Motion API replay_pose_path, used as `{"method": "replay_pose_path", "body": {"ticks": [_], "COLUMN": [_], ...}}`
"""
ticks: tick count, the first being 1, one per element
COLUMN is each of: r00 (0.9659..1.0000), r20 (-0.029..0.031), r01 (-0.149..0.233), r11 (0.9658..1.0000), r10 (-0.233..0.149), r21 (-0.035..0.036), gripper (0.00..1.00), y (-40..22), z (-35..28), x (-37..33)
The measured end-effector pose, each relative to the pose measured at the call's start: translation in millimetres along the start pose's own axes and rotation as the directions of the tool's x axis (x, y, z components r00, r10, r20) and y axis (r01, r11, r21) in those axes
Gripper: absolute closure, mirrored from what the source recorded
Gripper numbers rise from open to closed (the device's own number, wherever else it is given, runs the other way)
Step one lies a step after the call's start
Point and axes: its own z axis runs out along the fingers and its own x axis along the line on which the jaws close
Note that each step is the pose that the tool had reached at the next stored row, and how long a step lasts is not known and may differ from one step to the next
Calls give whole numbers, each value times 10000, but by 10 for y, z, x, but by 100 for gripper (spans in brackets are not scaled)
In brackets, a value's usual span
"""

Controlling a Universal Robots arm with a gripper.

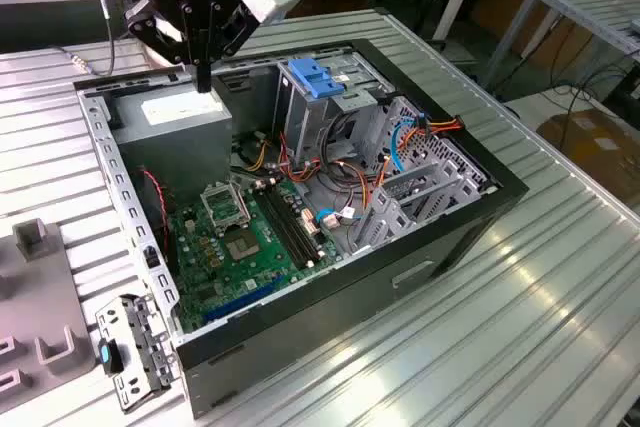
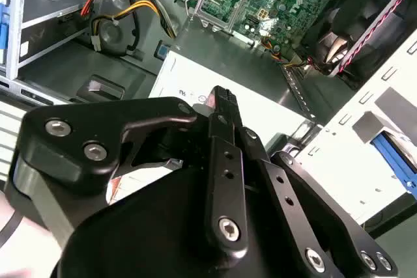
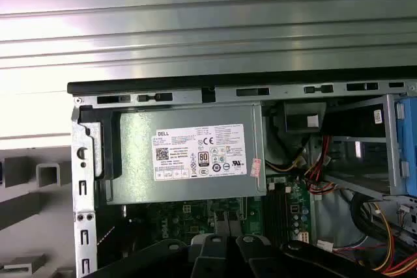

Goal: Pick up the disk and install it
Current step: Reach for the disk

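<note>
At nine o'clock in the exterior view, grey fixture blocks (image 1: pixel 30 237) are sitting on the ribbed metal worktop (image 1: pixel 560 297), outside the black computer case (image 1: pixel 300 332); in the second wrist view, a bright blue rail beside such a block is probably marking the grey, blue-framed disk (image 2: pixel 393 154). At eleven o'clock, the black end effector (image 1: pixel 203 82), fingers together and gripping nothing, is hanging over the grey power supply box (image 1: pixel 190 152). A good reach is likely calling for clearing the case rim and squaring to the disk's long edges.
</note>
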Motion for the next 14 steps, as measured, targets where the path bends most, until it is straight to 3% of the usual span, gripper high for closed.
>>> {"method": "replay_pose_path", "body": {"ticks": [14], "r00": [10000], "r20": [0], "r01": [0], "r11": [10000], "r10": [0], "r21": [0], "gripper": [89], "y": [-8], "z": [-1], "x": [103]}}
